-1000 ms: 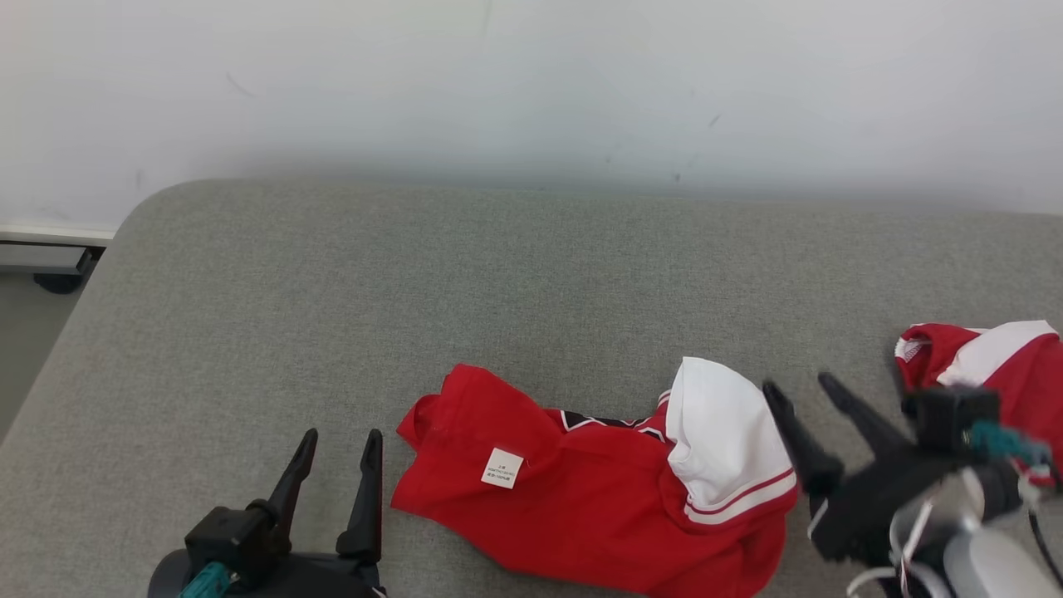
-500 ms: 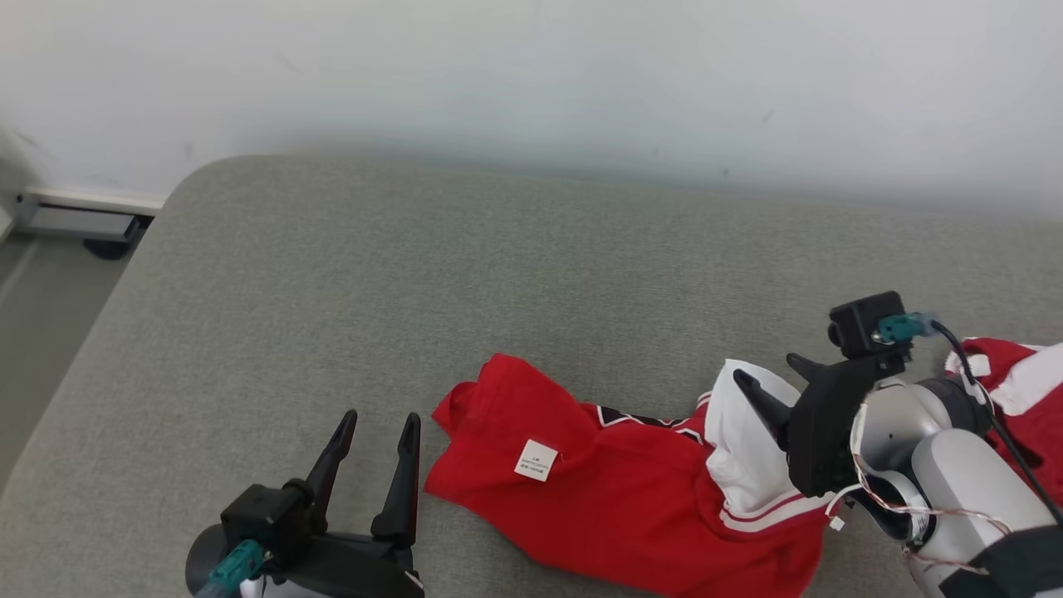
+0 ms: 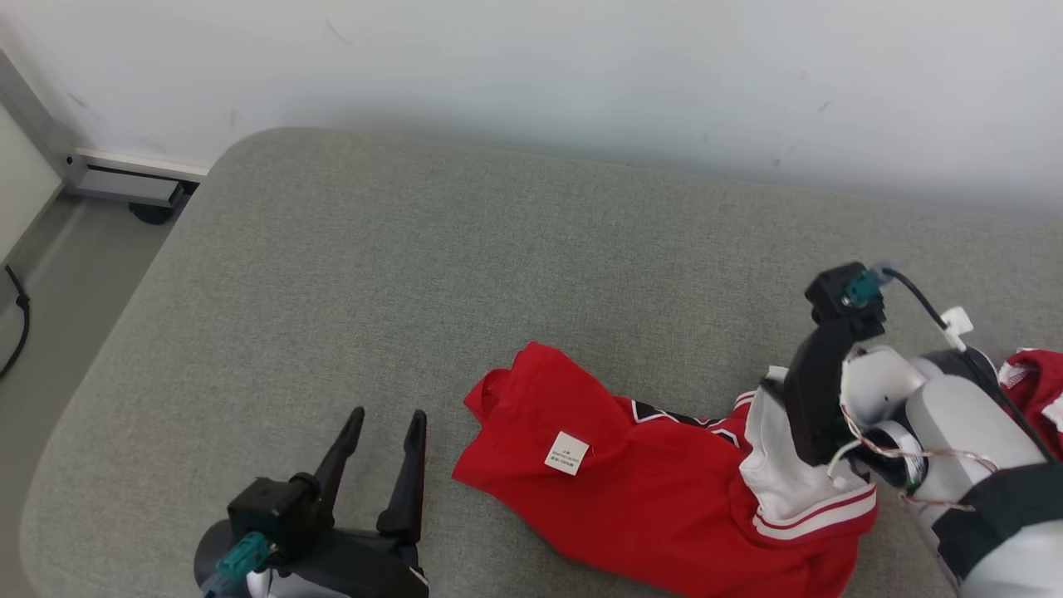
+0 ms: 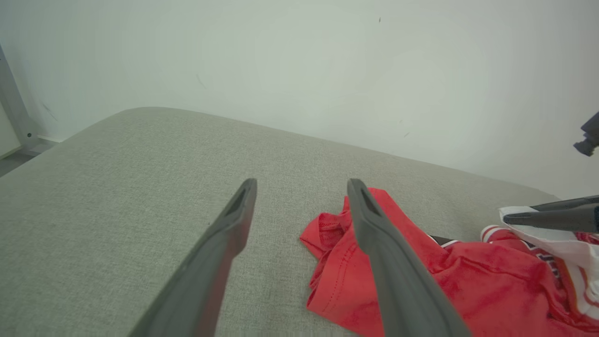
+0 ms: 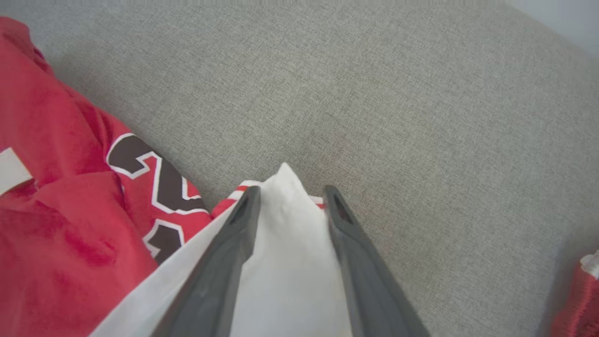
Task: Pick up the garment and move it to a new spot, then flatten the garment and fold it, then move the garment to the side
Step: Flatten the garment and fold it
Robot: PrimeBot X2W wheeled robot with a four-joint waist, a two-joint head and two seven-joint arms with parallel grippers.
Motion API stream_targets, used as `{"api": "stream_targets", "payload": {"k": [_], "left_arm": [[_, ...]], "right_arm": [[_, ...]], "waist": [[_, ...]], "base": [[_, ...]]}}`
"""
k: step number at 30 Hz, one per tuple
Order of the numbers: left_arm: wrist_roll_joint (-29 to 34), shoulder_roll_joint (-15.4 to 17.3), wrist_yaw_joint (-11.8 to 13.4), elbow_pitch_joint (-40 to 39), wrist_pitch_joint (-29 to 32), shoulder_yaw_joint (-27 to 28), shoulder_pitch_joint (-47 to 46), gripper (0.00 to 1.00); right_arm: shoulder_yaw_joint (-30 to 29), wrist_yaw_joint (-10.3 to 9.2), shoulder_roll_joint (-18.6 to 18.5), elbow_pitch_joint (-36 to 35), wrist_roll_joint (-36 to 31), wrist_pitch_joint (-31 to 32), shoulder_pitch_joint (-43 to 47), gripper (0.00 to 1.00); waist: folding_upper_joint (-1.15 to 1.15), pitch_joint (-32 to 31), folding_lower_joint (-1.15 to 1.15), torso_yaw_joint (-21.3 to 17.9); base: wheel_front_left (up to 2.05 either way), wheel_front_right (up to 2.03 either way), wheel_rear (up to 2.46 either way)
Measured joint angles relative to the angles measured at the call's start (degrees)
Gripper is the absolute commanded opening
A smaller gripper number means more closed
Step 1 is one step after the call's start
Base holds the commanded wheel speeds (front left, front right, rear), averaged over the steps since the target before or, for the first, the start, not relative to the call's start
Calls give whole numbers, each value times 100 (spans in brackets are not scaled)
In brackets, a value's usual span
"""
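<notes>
Red garment point(image 3: 648, 498) lies crumpled at the near edge of the grey cushion point(image 3: 498, 249). The right gripper point(image 5: 290, 196) straddles its white fold point(image 5: 290, 243) (bite unclear); the left gripper point(image 3: 386, 419) is spread. A shallow pinch risks slipping.

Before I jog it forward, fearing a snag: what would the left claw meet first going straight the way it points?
Probably the white wall beyond the cushion; the open left claw passes just left of the red garment, though depth is unclear.

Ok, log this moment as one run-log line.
phase: pick-up | right end effector: fingers straddle white sleeve of red jersey garment, grip unconfirmed | left end effector: open, empty, beside garment | surface: grey fabric pad
</notes>
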Motion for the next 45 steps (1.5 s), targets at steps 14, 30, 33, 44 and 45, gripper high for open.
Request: {"api": "stream_targets", "payload": {"k": [14, 30, 33, 44, 45], "left_arm": [[-272, 159, -831, 818, 401, -247, -597, 100], [-279, 147, -667, 797, 141, -82, -361, 100], [-278, 169, -616, 671, 90, -75, -313, 100], [-260, 219, -527, 415, 47, -65, -201, 100], [-259, 216, -527, 401, 47, -68, -203, 100]], "right_arm": [[144, 165, 401, 62, 165, -15, -410, 0], [-993, 99, -185, -2286, 656, -1613, 1794, 0], [-1083, 24, -156, -2632, 760, -1822, 2551, 0], [-1245, -88, -267, -2596, 724, -2149, 3419, 0], [-1261, -88, -337, -2575, 676, -2152, 3448, 0]], "waist": [[0, 19, -1, -451], [0, -165, -1, -935], [0, -186, -1, -1026], [0, -73, -1, -1235], [0, -63, -1, -1234]], "base": [[0, 0, 0], [0, 0, 0], [0, 0, 0], [0, 0, 0], [0, 0, 0]]}}
